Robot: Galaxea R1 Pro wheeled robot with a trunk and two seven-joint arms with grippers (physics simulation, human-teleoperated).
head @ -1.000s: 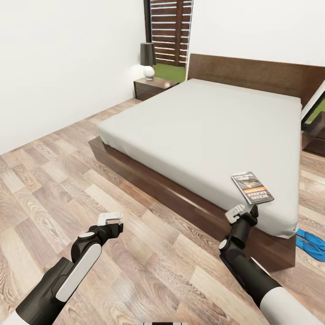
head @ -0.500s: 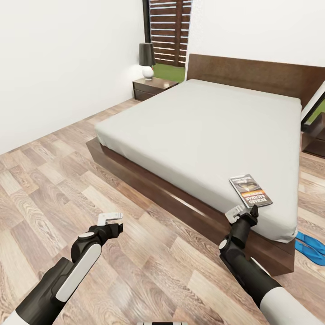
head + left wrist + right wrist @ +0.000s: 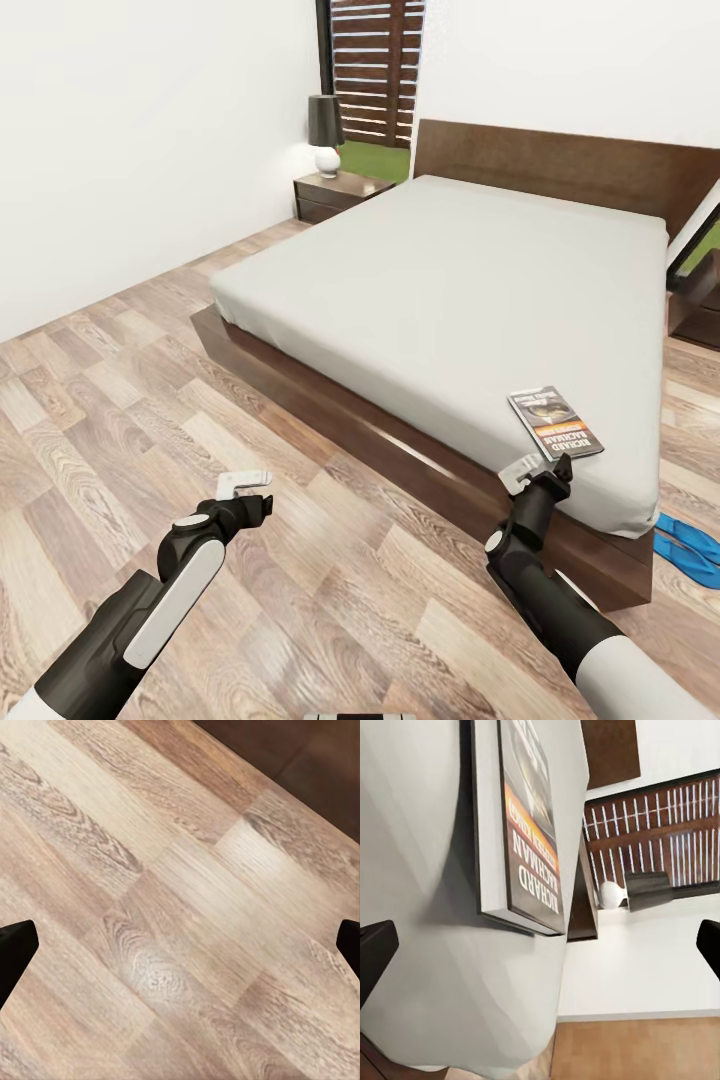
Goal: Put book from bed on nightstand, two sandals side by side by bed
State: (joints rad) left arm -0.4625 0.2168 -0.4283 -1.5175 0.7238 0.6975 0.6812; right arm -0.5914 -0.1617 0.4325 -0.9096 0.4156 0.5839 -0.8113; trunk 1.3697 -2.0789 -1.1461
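The book (image 3: pixel 555 422) lies flat on the grey mattress of the bed (image 3: pixel 450 270), near its closest right corner. My right gripper (image 3: pixel 535 468) hovers open just short of that corner, a little below the book. In the right wrist view the book (image 3: pixel 529 832) is close ahead, its orange band and white lettering showing between the open fingers. Two blue sandals (image 3: pixel 690 545) lie on the floor past the bed's corner, partly cut off by the frame edge. My left gripper (image 3: pixel 245 485) hangs open over bare floor. One nightstand (image 3: pixel 340 193) stands beside the headboard.
A black-shaded lamp (image 3: pixel 326 132) with a white base sits on the far nightstand. A second dark cabinet (image 3: pixel 697 300) shows at the bed's right side. Wood-plank floor (image 3: pixel 180 907) spreads wide to the left of the bed, bounded by a white wall.
The whole view shifted slightly a second ago, bringing the bed's near corner a bit closer; since half a second ago nothing has moved. Both arms hold the same pose.
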